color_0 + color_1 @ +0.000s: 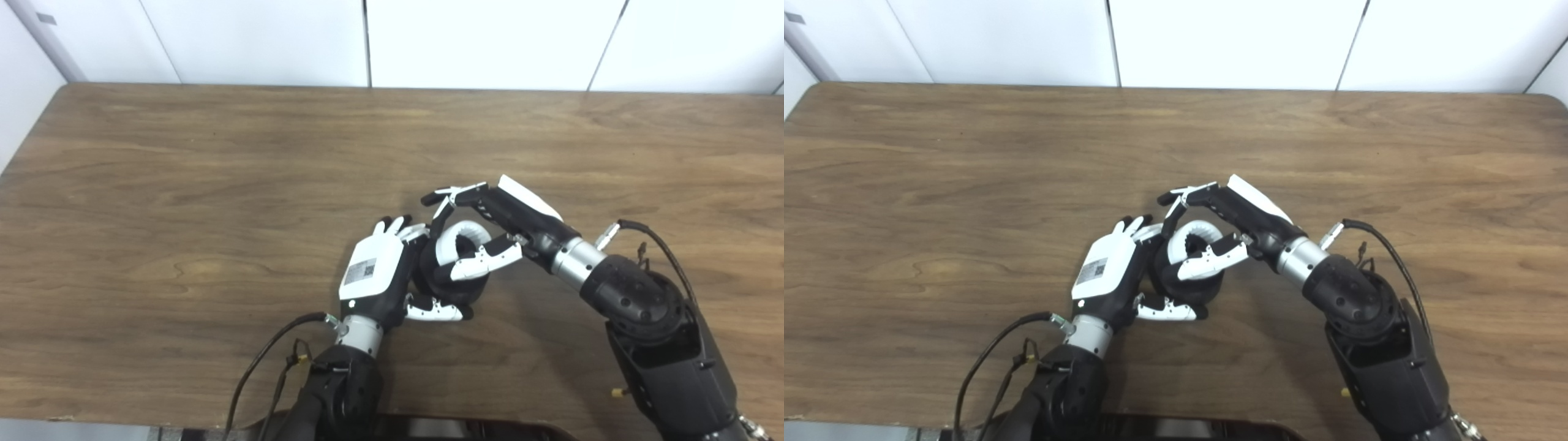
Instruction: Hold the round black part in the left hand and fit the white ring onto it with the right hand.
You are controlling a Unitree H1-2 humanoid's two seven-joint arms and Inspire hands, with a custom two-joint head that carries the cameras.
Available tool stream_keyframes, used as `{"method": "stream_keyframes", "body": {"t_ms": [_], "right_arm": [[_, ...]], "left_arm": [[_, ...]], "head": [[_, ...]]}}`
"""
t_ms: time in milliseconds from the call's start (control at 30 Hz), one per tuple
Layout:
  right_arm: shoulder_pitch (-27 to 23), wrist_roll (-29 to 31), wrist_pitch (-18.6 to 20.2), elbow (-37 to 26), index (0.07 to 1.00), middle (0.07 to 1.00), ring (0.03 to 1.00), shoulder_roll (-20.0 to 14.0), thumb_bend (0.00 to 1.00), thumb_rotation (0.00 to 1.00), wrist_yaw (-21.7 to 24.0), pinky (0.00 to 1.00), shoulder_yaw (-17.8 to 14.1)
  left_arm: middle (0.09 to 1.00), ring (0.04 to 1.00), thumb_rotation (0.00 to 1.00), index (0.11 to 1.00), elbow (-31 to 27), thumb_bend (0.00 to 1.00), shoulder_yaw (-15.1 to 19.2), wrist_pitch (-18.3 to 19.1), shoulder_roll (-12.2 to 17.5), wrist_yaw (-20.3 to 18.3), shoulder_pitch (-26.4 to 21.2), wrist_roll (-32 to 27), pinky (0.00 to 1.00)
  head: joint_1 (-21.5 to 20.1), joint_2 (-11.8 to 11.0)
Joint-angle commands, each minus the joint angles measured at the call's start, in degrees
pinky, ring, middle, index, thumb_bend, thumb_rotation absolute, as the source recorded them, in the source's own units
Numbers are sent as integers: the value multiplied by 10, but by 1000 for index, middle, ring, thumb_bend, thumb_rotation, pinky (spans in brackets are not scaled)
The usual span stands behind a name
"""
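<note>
Near the table's middle front, my left hand (383,272) is shut on the round black part (450,283), fingers curled over its far side and thumb under its near edge. The white ring (465,236) sits tilted on top of the black part. My right hand (490,226) comes in from the right and is shut on the ring, thumb across its front and fingers over its far rim. The same parts show in the right eye view: the black part (1188,283), the ring (1200,234), the left hand (1115,269) and the right hand (1222,223). How far the ring is seated is hidden by fingers.
The wooden table (184,184) stretches wide to the left and back. White wall panels (367,37) stand behind its far edge. Cables (269,361) hang from both forearms near the front edge.
</note>
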Motion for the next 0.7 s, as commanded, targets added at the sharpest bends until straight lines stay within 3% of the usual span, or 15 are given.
{"method": "stream_keyframes", "body": {"t_ms": [0, 667], "right_arm": [[-19, -21, 5, 12, 483, 825, 927, -11, 522, 146, -9, 954, 0], [-26, 2, -34, 139, 485, 818, 924, -34, 520, 144, -40, 987, -9]], "left_arm": [[845, 966, 56, 484, 32, 523, -31, -4, -16, -1, 30, 17, 1000], [839, 972, 55, 482, 30, 523, -39, -1, -23, 6, 31, 15, 1000]], "head": [[1, 0], [11, -5]]}}
